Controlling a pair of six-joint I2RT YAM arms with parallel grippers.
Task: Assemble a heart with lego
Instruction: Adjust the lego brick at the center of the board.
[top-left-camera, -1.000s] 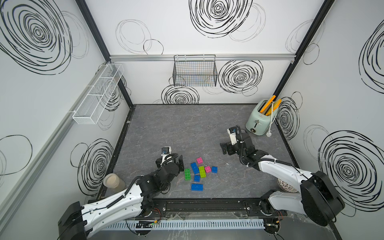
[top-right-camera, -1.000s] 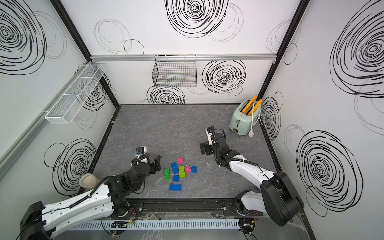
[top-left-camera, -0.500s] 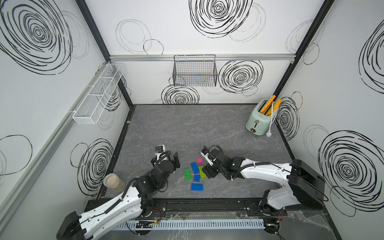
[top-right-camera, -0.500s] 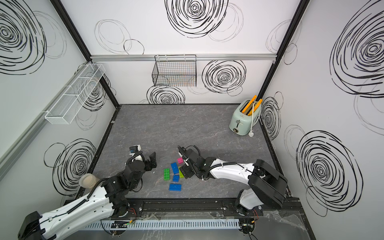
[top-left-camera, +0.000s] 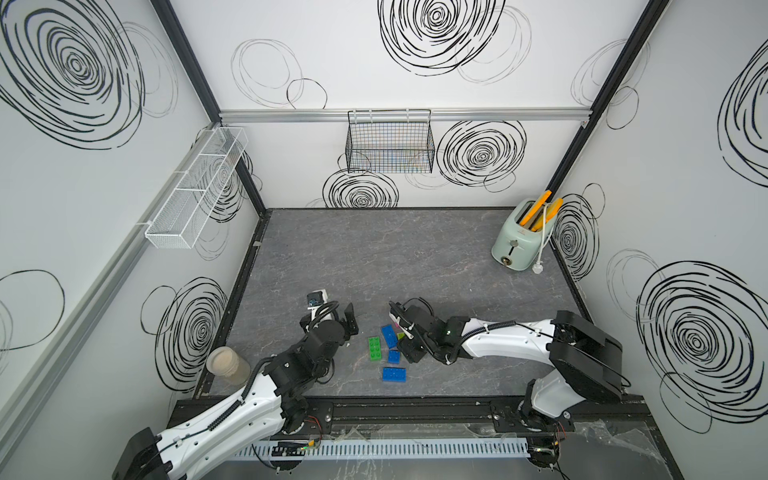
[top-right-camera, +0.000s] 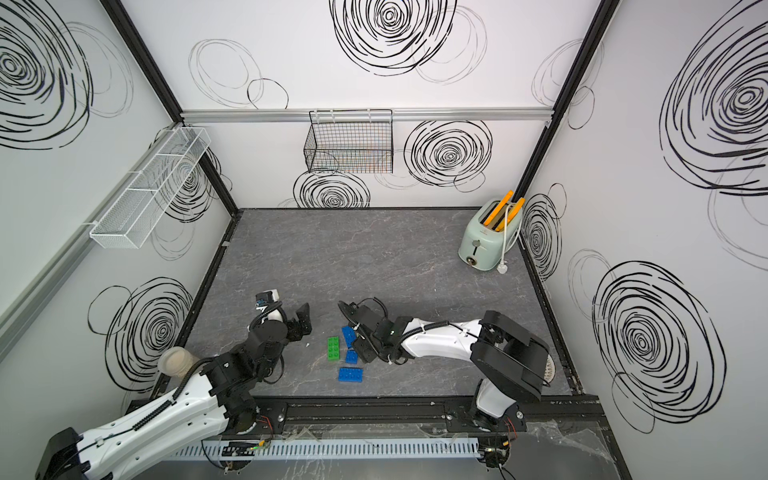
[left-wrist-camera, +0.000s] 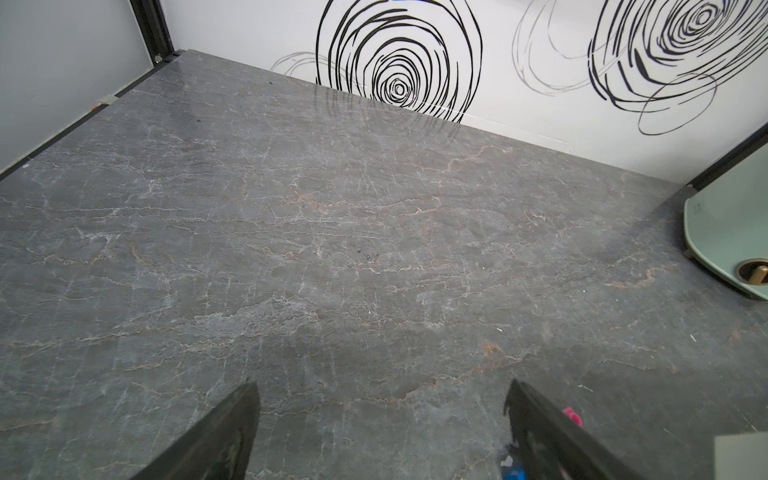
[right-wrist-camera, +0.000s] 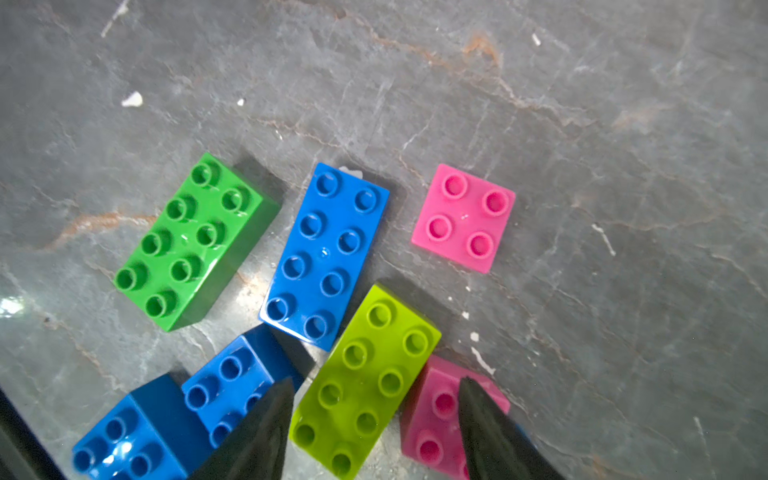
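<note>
Straddling lime brick (right-wrist-camera: 365, 386): right tool (right-wrist-camera: 375, 381)

right end effector (right-wrist-camera: 374, 384) — swung across to the lime brick (right-wrist-camera: 362, 365) | jaws — narrowed, now astride it

Grey marbled floor (right-wrist-camera: 582, 124) with pale and rust veins; white walls (top-left-camera: 436, 95) scrawled with black swirls. Glossy plain green brick (right-wrist-camera: 191, 241); blue brick (right-wrist-camera: 324, 253); pink brick (right-wrist-camera: 463, 218); lime brick (right-wrist-camera: 365, 382); two more blue, one more pink. Mint toaster (top-left-camera: 515, 245) with orange slices (top-left-camera: 536, 207); black wire basket (top-left-camera: 390, 145); white mesh rack (top-left-camera: 195, 195); beige cup (top-left-camera: 226, 361); white arms (top-left-camera: 507, 345) with black joints.
</note>
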